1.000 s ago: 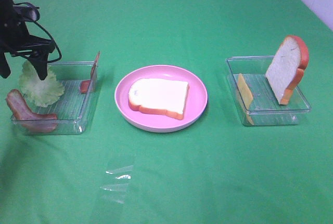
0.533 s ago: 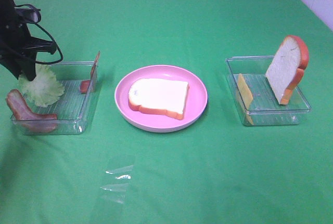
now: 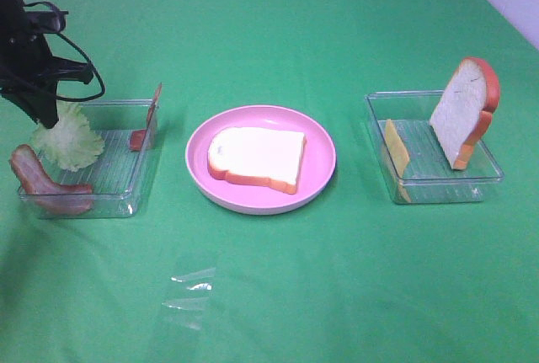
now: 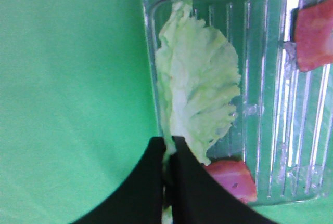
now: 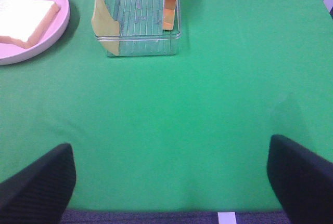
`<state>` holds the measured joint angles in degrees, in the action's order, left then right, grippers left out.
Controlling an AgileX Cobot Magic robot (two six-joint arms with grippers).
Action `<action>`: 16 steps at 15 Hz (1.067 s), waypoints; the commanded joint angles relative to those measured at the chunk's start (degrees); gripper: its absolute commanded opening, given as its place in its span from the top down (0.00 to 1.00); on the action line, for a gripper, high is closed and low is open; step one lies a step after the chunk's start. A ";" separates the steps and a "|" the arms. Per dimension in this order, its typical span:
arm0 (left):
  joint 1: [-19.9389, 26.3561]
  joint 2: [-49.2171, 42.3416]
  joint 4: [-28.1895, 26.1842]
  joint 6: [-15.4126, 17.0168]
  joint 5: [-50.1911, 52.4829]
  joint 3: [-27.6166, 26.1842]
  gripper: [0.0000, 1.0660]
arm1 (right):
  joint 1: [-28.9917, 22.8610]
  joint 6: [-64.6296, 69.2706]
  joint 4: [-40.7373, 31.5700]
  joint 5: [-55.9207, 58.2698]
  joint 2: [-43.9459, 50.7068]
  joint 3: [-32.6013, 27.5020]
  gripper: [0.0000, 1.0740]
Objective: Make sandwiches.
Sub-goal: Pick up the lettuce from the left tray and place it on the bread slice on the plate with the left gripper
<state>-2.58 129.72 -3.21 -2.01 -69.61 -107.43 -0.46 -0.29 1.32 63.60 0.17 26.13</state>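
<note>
My left tool (image 4: 167,145) is pinched narrow on the edge of the lettuce leaf (image 4: 197,96), the 2 dark fingers (image 4: 151,182) closed with only the leaf's rim between them. From the high camera, the leaf sits at the 10 o'clock corner of the left clear tray (image 3: 126,203), which lies at 9 o'clock from the pink plate (image 3: 324,148) on the green desk (image 3: 379,279). I cannot tell whether the leaf is clear of the tray floor. A long bacon strip (image 3: 42,182) lies at the tray's 8 o'clock corner, partly over the rim, and a smaller bacon piece (image 3: 138,137) lies at about 2 o'clock beside the tray's right wall.

1 bread slice (image 3: 257,157) lies flat on the plate. At 3 o'clock from the plate is the right clear tray (image 3: 438,190); a cheese slice (image 3: 396,151) leans against its 9 o'clock wall and a second bread slice (image 3: 463,110) stands upright at its 2 o'clock corner.

My right tool (image 5: 169,146) hangs over bare desk, well apart from that tray, spread wide and holding nothing
</note>
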 commanded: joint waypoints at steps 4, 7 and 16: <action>-1.26 -9.17 -6.76 -0.52 -3.21 -9.00 1.00 | 0.00 -0.34 0.11 -0.17 1.32 -0.17 0.11; -4.76 -9.74 -9.40 -2.29 -5.67 -17.70 1.00 | 0.00 -0.34 0.11 -0.17 1.32 -0.17 0.11; -24.47 -2.64 -32.20 -14.90 -3.44 -23.32 1.00 | 0.00 -0.34 0.11 -0.17 1.32 -0.17 0.11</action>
<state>-26.64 126.62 -34.78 -16.04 -69.73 -130.75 -0.46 -0.29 1.32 63.60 0.17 26.13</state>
